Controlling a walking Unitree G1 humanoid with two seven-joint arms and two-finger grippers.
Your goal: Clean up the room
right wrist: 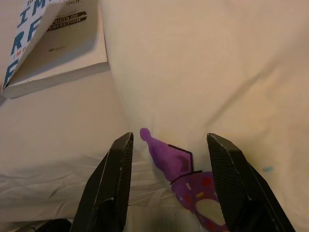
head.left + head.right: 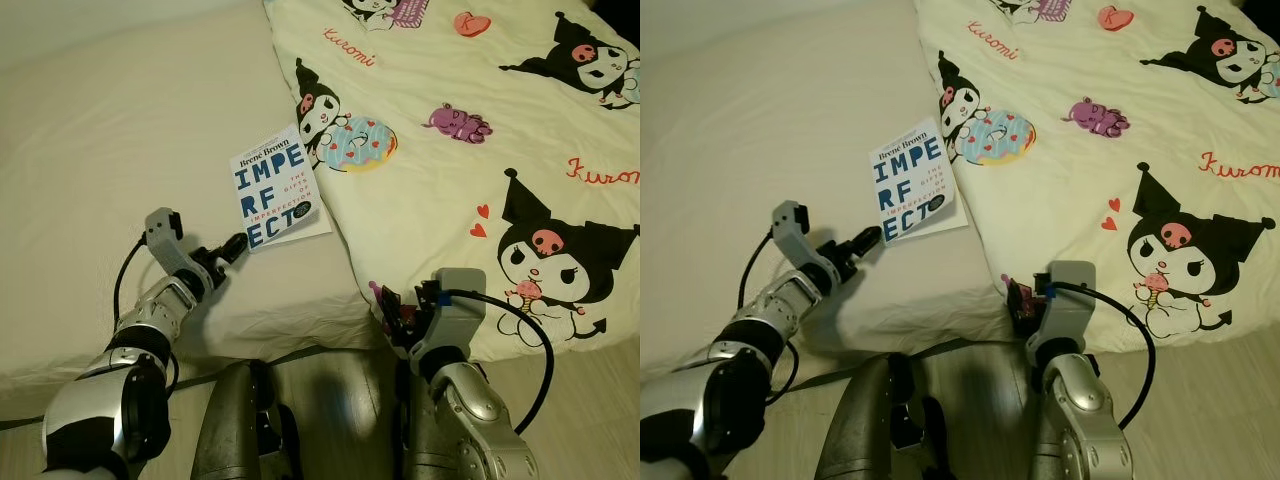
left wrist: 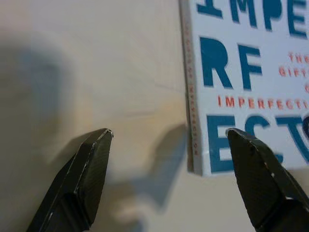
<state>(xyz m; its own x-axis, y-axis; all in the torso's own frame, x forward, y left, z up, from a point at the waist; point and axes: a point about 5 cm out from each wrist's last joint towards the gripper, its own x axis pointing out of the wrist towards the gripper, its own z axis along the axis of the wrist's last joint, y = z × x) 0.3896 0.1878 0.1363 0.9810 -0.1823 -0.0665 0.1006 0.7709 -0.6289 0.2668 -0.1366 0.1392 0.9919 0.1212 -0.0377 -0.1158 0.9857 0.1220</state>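
Book: we see one paperback [image 2: 275, 190] lying flat on the bed's cream sheet [image 2: 110, 150], its right edge against the edge of the printed duvet [image 2: 480, 150]; white cover, author line "Brené Brown", large blue block letters "IMPE / RF / ECT", small red lettering partly readable as "THE GIFTS OF IMPERFECTION"; the lower right corner of the cover curls up a little.

Left gripper: our left gripper [image 2: 232, 248] hovers just beside the book's lower left corner; in the left wrist view its two black fingers [image 3: 87, 169] stand apart, holding nothing, one over bare sheet, the other over the book's corner.

Right gripper: our right gripper [image 1: 169, 183] sits at the near edge of the duvet; its fingers are spread, empty, with a purple cartoon print on the fabric between them.

Duvet: soft, pale yellow cloth; black-hooded cartoon figures, a sprinkled doughnut, hearts; red script "Kuromi" reads at least twice.

Sheet: plain, smooth, faintly creased.
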